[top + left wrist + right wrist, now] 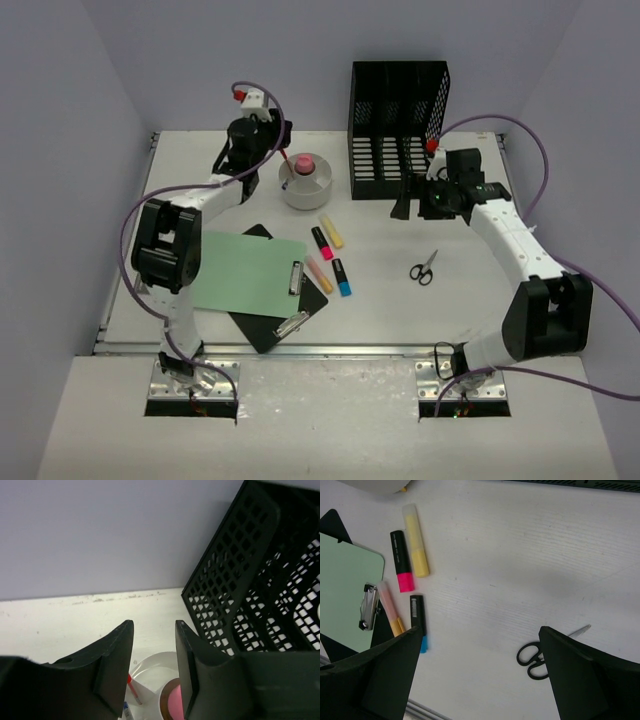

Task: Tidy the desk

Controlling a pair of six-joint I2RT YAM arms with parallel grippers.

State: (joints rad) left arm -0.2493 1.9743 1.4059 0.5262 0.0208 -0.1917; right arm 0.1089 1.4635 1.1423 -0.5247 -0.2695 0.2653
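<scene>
Left claw is only narrowly parted with nothing in it, hanging near the white cup that's got a pink round thing and a red-tipped pen inside, black mesh rack just beside. Right claw gapes wide and empty over scissors and four highlighters. Tabletop lies under everything.

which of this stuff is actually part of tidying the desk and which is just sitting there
Part of the job: desk, four highlighters, scissors, green clipboard, black clipboard under it, white cup, black file rack.

Just there: purple cables, metal base plates under the arms.
</scene>
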